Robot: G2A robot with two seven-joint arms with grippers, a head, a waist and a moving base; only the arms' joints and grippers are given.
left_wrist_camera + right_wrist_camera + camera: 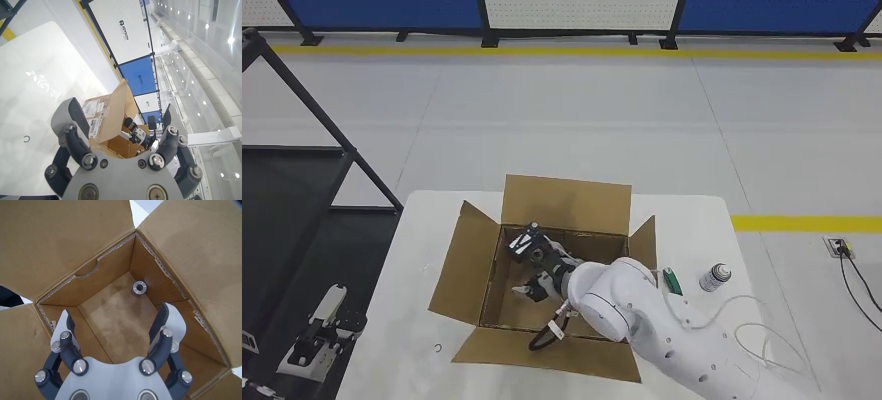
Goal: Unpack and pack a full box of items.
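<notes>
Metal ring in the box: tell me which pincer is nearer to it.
Right. The right pincer is at the opening of the box, above the metal ring on its floor. The left pincer is outside the box, off to one side.

1. Cardboard box (567, 205): brown, upright on the white table (432, 240), top open, four flaps folded outward.
2. Metal cylinder (139, 287): small, silver, hollow centre, standing upright on the box floor, tucked into one corner.
3. Small can (714, 277): upright on the table, outside the box, with a green item (671, 281) lying between the two.
</notes>
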